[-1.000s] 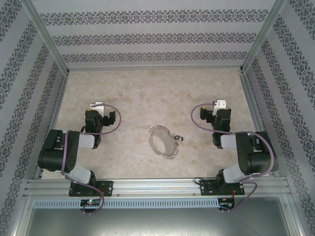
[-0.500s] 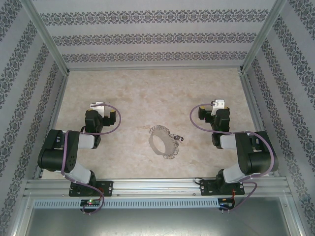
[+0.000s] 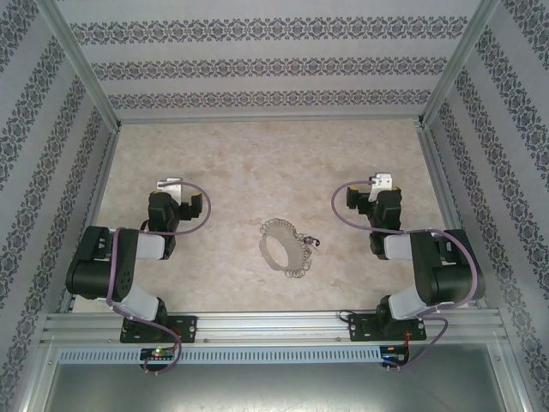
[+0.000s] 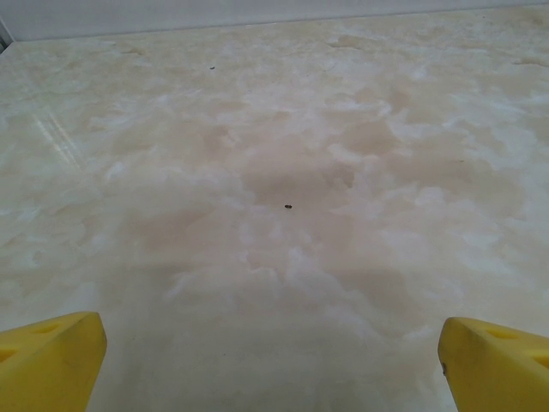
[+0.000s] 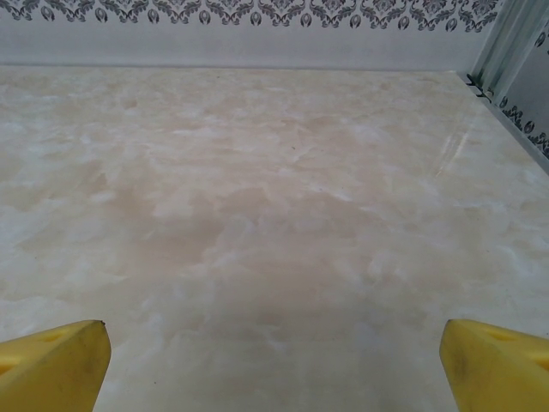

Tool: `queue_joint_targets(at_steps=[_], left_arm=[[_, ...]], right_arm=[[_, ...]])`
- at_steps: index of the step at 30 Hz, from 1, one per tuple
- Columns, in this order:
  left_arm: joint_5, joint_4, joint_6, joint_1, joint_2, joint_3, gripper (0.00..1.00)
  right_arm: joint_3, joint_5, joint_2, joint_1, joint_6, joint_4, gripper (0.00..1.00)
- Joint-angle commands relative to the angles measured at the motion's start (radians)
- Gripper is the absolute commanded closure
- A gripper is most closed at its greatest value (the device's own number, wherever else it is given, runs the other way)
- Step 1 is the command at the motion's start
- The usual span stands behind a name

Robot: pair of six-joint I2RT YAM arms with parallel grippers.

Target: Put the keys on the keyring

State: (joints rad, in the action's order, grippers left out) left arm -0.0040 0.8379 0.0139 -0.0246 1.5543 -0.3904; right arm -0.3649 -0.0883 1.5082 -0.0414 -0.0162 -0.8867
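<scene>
Keyring lies at the worktop centre, with a dark key just beside it at 3 o'clock. Your left tool and right tool are both spread and empty. I think you should bring the right one low over that key, slowly.

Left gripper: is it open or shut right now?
Open: the left gripper has its yellow fingertips far apart, at the left wrist view's bottom corners, with table showing between them.
</scene>
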Motion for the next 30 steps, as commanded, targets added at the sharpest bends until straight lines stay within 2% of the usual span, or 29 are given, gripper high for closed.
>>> queue_joint_targets(at_steps=[1, 23, 30], left_arm=[[-0.009, 0.006, -0.009, 0.009, 0.007, -0.017, 0.00], [-0.010, 0.006, -0.009, 0.009, 0.006, -0.017, 0.00], [-0.008, 0.006, -0.009, 0.010, 0.007, -0.018, 0.00]], right_arm=[[-0.017, 0.001, -0.003, 0.006, -0.005, -0.009, 0.02], [-0.020, 0.004, 0.000, 0.006, -0.006, -0.005, 0.02], [-0.023, 0.042, -0.001, 0.015, -0.002, 0.002, 0.02]])
